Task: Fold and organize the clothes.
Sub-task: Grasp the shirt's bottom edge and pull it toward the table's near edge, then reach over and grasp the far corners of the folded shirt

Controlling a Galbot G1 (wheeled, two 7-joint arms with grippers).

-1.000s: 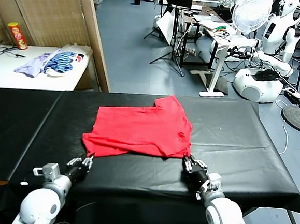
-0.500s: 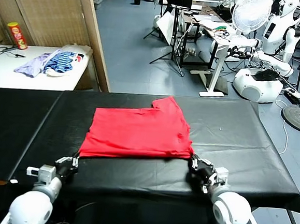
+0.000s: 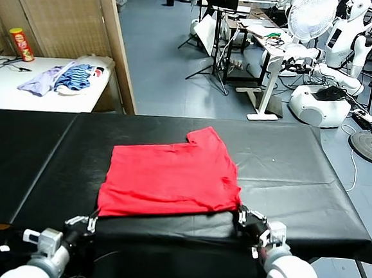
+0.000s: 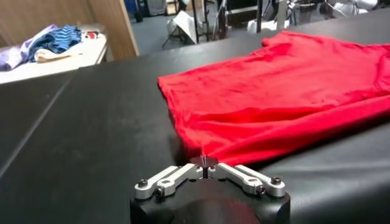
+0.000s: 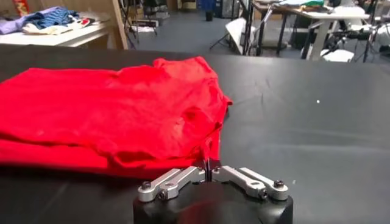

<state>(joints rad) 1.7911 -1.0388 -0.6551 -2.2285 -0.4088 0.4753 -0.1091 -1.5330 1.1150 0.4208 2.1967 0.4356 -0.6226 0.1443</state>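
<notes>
T-shirt [image 3: 170, 181] flat on table; near corners at left hand [image 3: 88, 223] and right hand [image 3: 251, 223], grip unclear.

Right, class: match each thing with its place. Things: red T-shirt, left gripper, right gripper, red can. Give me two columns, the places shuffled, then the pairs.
Things:
1. red T-shirt
2. left gripper
3. right gripper
4. red can

Places:
a. at the shirt's near right corner
b. spread flat on the black table
c. standing on the white side table, far left
d. at the shirt's near left corner

Pairs: 1-b, 2-d, 3-a, 4-c
</notes>
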